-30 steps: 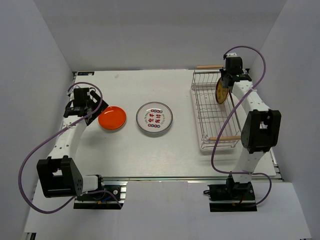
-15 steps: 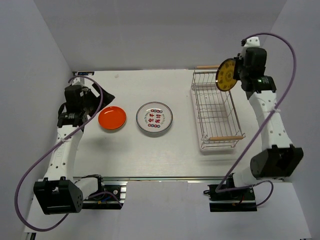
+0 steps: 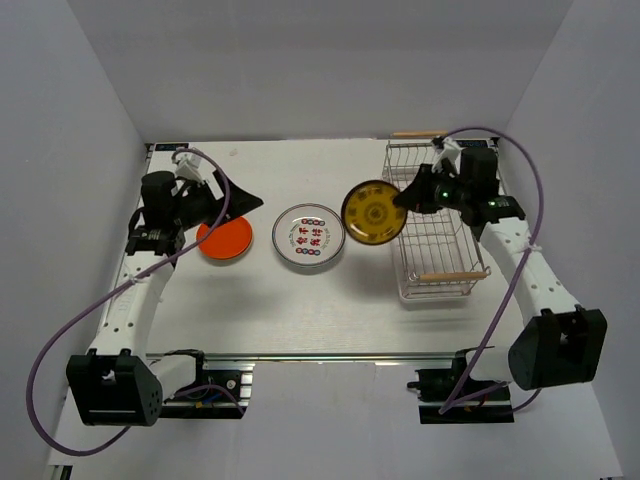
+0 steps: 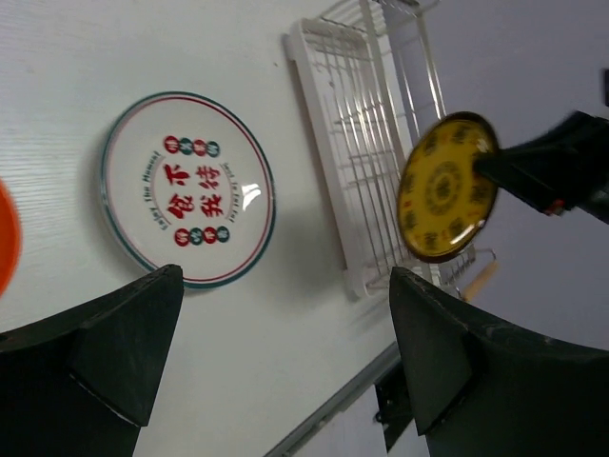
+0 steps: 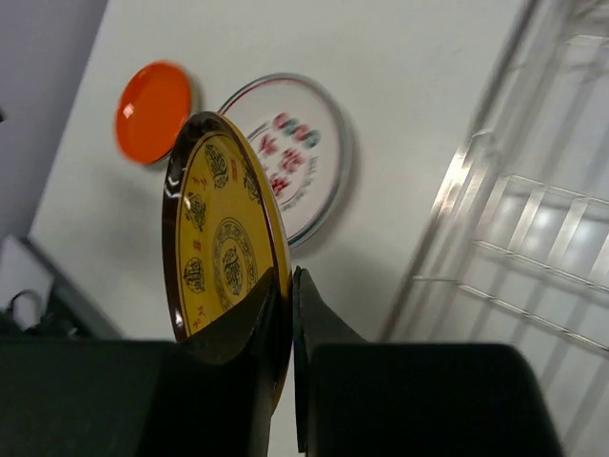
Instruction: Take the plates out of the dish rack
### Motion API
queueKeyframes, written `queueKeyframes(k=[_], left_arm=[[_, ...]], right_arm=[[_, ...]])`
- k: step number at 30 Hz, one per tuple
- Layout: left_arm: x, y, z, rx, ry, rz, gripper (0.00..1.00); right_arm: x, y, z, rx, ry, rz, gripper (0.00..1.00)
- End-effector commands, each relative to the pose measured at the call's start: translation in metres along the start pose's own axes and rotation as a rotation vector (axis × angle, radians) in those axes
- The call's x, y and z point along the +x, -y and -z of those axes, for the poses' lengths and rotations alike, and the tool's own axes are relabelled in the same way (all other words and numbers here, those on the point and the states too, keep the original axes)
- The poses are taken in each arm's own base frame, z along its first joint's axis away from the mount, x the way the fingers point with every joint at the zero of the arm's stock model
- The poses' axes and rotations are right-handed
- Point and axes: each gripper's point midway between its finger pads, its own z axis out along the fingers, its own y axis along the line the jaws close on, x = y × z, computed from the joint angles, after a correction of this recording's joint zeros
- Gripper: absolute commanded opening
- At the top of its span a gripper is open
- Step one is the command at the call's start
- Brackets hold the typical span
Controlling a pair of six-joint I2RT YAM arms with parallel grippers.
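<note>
Reading from the left, we find the left gripper [image 4: 285,286] hanging above the left part of the table [image 3: 300,300] with its fingers spread wide and nothing between them; it hovers over the far edge of the red-orange plate [image 3: 225,243], which lies flat on the surface. Just to the right of that lies the white plate [image 3: 309,237] with red characters and a dark rim line, also flat and apart from its neighbour. Further right, the yellow-brown patterned plate [image 3: 372,212] is in the air, tilted moderately with its face turned up toward the fixed camera, between the white plate and the left side of the dish rack [image 3: 430,245]. The right gripper [image 5: 285,286] pinches it by the rim, its fingers pressed on either face of the edge. The rack itself sits at the right of the table, and we can see no other plate in it. We judge the step in hand to be the carry of this last plate out of the rack toward the others. The next move, as we see it, calls for bringing the plate to the open left gripper, letting that gripper close on the rim, and only then parting the right gripper's fingers.
</note>
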Motion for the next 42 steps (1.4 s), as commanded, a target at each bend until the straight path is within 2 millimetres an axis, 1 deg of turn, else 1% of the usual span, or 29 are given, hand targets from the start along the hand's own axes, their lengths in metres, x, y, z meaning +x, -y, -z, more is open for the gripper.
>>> queueKeyframes(k=[1,2,3,4,6,8,10,13,14,15,17,18,19,24,25,26,27,28,30,31,33,34,35,36,37,38,39,40,42], left_arm=[[0.019,0.028,-0.006,0.147,-0.078,-0.045,0.98],[0.026,0.025,-0.012,0.139,-0.106,-0.035,0.98],[0.030,0.023,-0.015,0.133,-0.123,-0.034,0.98],[0.040,0.024,-0.020,0.140,-0.151,-0.037,0.98],[0.052,0.025,-0.028,0.151,-0.191,-0.034,0.98],[0.066,0.028,-0.034,0.161,-0.232,-0.037,0.98],[0.072,0.027,-0.038,0.149,-0.241,-0.050,0.97],[0.082,0.029,-0.043,0.151,-0.260,-0.060,0.90],[0.086,0.032,-0.044,0.157,-0.273,-0.062,0.88],[0.087,0.028,-0.048,0.143,-0.279,-0.055,0.79],[0.097,0.027,-0.052,0.126,-0.310,-0.058,0.71],[0.099,0.024,-0.053,0.119,-0.314,-0.057,0.64],[0.104,0.023,-0.055,0.121,-0.330,-0.057,0.53],[0.104,0.029,-0.056,0.128,-0.323,-0.084,0.29],[0.102,0.030,-0.056,0.130,-0.320,-0.086,0.21],[0.101,0.031,-0.056,0.131,-0.318,-0.087,0.03],[0.099,0.032,-0.056,0.124,-0.312,-0.082,0.00],[0.099,0.030,-0.056,0.110,-0.310,-0.077,0.00],[0.091,0.030,-0.054,0.082,-0.275,-0.080,0.00],[0.089,0.027,-0.053,0.053,-0.266,-0.074,0.00],[0.072,0.015,-0.048,-0.043,-0.188,-0.044,0.00],[0.070,0.010,-0.043,-0.099,-0.167,-0.014,0.00],[0.059,-0.008,-0.040,-0.215,-0.096,-0.008,0.00],[0.059,-0.020,-0.035,-0.291,-0.083,0.011,0.00],[0.052,-0.030,-0.030,-0.350,-0.050,0.029,0.00],[0.041,-0.048,-0.022,-0.462,0.024,0.057,0.00],[0.036,-0.057,-0.016,-0.522,0.060,0.065,0.00],[0.033,-0.071,-0.008,-0.591,0.084,0.086,0.00],[0.026,-0.092,0.003,-0.688,0.150,0.114,0.00]], right_arm=[[0.004,-0.065,-0.015,-0.325,-0.024,-0.038,0.00],[0.008,-0.070,-0.019,-0.356,-0.041,-0.041,0.00],[0.016,-0.089,-0.023,-0.418,-0.074,-0.033,0.00],[0.023,-0.089,-0.033,-0.431,-0.103,-0.046,0.00],[0.029,-0.104,-0.040,-0.479,-0.133,-0.036,0.00],[0.037,-0.113,-0.049,-0.511,-0.170,-0.044,0.00],[0.044,-0.119,-0.058,-0.533,-0.190,-0.053,0.00],[0.045,-0.122,-0.067,-0.529,-0.198,-0.062,0.00],[0.047,-0.128,-0.068,-0.542,-0.202,-0.056,0.00],[0.048,-0.130,-0.071,-0.555,-0.211,-0.059,0.00],[0.049,-0.139,-0.072,-0.583,-0.218,-0.049,0.00],[0.049,-0.141,-0.075,-0.588,-0.222,-0.047,0.00],[0.049,-0.143,-0.076,-0.590,-0.227,-0.045,0.00],[0.052,-0.147,-0.082,-0.595,-0.238,-0.041,0.00],[0.052,-0.149,-0.082,-0.598,-0.238,-0.038,0.00],[0.052,-0.148,-0.082,-0.596,-0.243,-0.041,0.01],[0.053,-0.148,-0.082,-0.594,-0.245,-0.037,0.07],[0.051,-0.147,-0.081,-0.584,-0.241,-0.032,0.17],[0.048,-0.137,-0.081,-0.516,-0.225,-0.021,0.71],[0.046,-0.134,-0.081,-0.485,-0.215,-0.012,0.89],[0.042,-0.115,-0.079,-0.354,-0.188,0.001,0.89],[0.038,-0.103,-0.081,-0.271,-0.166,0.007,0.89],[0.036,-0.100,-0.075,-0.239,-0.157,0.010,0.89],[0.041,-0.093,-0.071,-0.194,-0.173,0.008,0.89],[0.038,-0.079,-0.069,-0.114,-0.153,0.007,0.89],[0.038,-0.074,-0.060,-0.078,-0.136,0.011,0.89],[0.039,-0.068,-0.054,-0.042,-0.129,0.014,0.89],[0.035,-0.056,-0.049,0.023,-0.098,0.033,0.89],[0.035,-0.043,-0.032,0.093,-0.048,0.033,0.89]])
